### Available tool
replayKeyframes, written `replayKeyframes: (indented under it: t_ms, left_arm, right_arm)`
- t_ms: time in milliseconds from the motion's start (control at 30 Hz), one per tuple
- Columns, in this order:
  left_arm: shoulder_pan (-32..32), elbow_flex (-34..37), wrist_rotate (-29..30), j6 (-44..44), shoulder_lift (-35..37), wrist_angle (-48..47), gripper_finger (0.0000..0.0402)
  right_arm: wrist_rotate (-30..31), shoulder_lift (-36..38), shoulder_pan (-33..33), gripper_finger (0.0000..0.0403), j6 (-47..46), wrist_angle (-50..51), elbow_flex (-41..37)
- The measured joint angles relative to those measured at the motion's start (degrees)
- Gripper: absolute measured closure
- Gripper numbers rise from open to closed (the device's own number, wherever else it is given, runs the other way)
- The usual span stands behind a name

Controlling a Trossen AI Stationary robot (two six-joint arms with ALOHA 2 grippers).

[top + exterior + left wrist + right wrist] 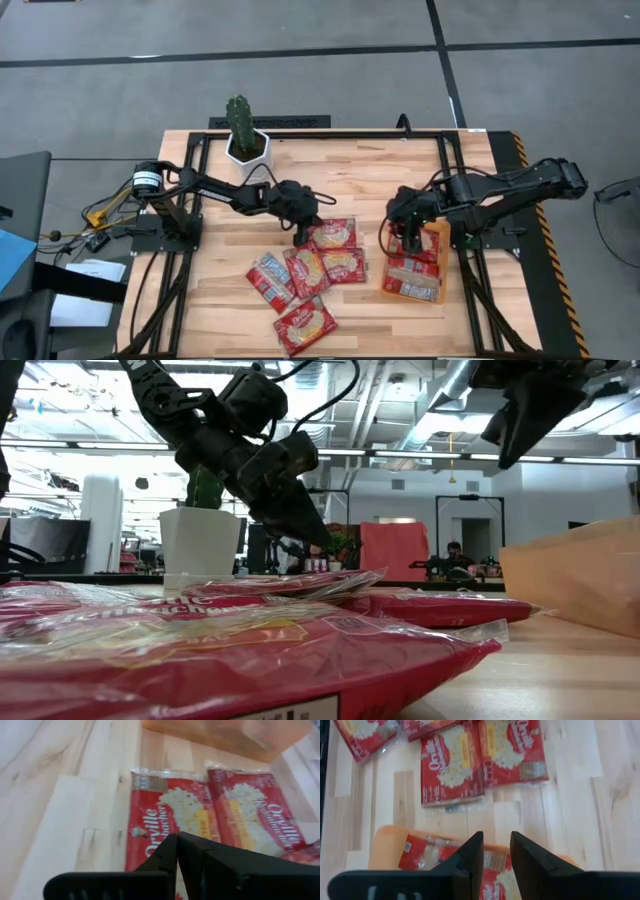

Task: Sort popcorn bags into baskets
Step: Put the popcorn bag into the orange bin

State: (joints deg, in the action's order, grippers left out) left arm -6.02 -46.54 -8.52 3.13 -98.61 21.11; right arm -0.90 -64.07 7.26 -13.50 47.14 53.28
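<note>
Several red popcorn bags lie flat on the table in front of the left arm, among them one (333, 235) beside another (343, 265), and one (305, 325) nearest the front edge. My left gripper (300, 237) (177, 842) is shut. It hovers at the left edge of the farthest bag (170, 815), and in the low view its tip (322, 540) stands just above the bags. The orange tray (438, 240) (382, 845) holds bags (412, 272) (427, 852). My right gripper (408, 238) (496, 851) is open, raised over the tray's far end.
A white pot with a cactus (245, 140) stands at the table's far edge, behind the left arm. Bare wood (350, 175) lies between the arms and along the front edge. The tray's wall (580, 575) rises at the right in the low view.
</note>
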Motion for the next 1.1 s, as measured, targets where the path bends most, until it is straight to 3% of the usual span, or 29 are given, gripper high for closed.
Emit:
replayKeyframes:
  t_ms: [733, 1100]
  left_arm:
    - [-0.4, -0.5, -0.1, 0.3, -7.7, 4.8, 0.0401]
    - [-0.7, -0.6, 6.9, 1.3, -9.6, -2.1, 0.0401]
  right_arm:
    - [1.3, 0.0, -4.3, 0.0284, 2.1, -4.2, 0.0]
    - [1.3, 0.0, -9.5, 0.0284, 5.0, -9.6, 0.0]
